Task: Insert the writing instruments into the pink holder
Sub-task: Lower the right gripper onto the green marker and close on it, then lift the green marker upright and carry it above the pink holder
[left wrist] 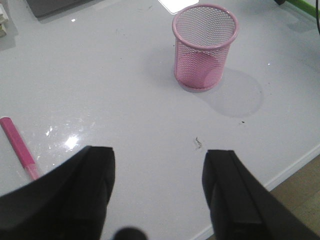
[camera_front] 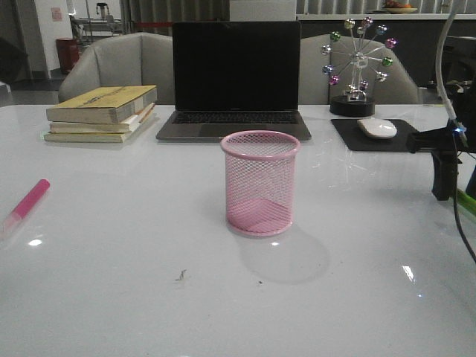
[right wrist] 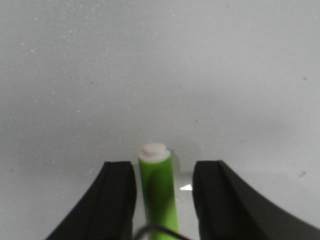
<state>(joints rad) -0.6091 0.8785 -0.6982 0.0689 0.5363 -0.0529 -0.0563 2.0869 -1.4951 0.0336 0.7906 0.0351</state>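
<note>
The pink holder stands upright and empty at the table's middle. The pink marker lies flat near the table's left edge, apart from my left gripper, which hovers open over bare table with nothing between its fingers; this gripper is out of the front view. At the far right, my right gripper is lowered to the table and open. The green marker lies between its fingers, close to one finger with a gap to the other.
Behind the holder are an open laptop, a stack of books, a white mouse on a black pad and a Ferris-wheel ornament. The table's front edge runs close to my left gripper.
</note>
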